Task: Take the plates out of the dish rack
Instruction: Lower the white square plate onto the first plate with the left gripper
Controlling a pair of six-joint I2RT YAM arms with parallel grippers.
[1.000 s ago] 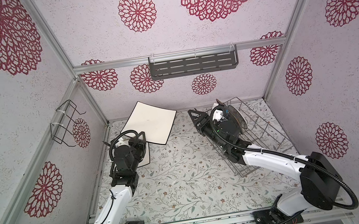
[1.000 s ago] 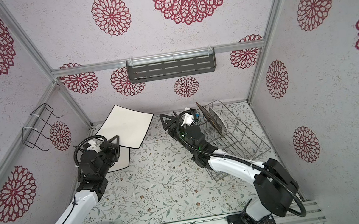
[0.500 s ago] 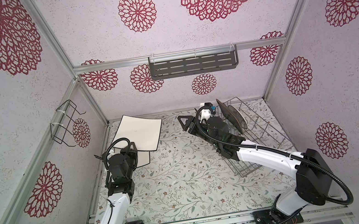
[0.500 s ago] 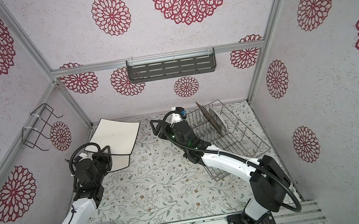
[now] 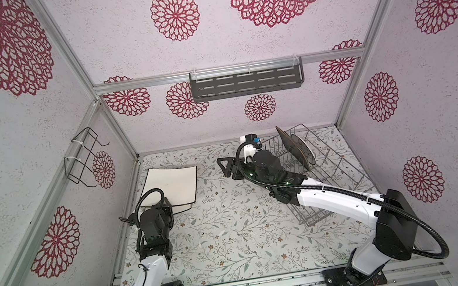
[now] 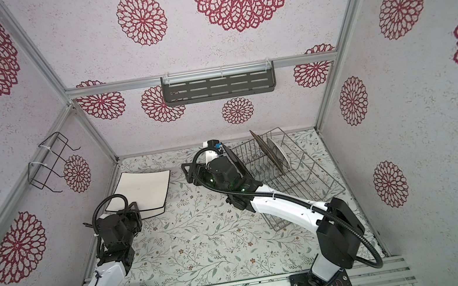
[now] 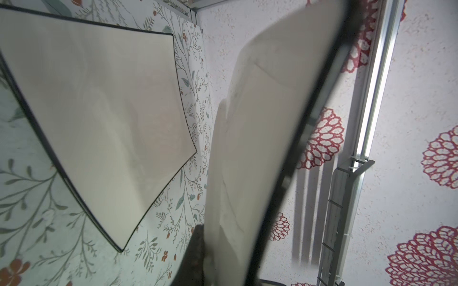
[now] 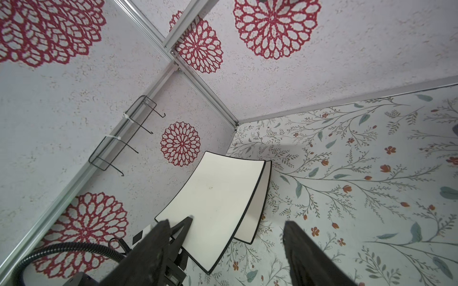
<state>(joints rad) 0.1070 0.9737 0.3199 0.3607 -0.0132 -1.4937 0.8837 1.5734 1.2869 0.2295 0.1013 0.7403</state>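
My left gripper (image 8: 184,224) clamped a black-rimmed white square plate (image 5: 172,186) over a matching plate (image 8: 263,198) on the flowered table (image 5: 236,241), left of the silver wire dish rack (image 5: 332,165). My right gripper (image 8: 225,222), wide and empty, was nearer the rack's upright plates (image 5: 296,149). The left wrist view showed the 2 white plates apart; the top views did not.

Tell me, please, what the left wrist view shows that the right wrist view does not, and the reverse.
Only the left wrist view clearly shows the grey slotted shelf. Only the right wrist view shows the black wire holder and the right gripper, its jaws open with nothing between them. Both show two white, dark-rimmed square plates over the floral table: the lower plate lying flat, and the upper plate over it, seen edge-on and very close in the left wrist view.
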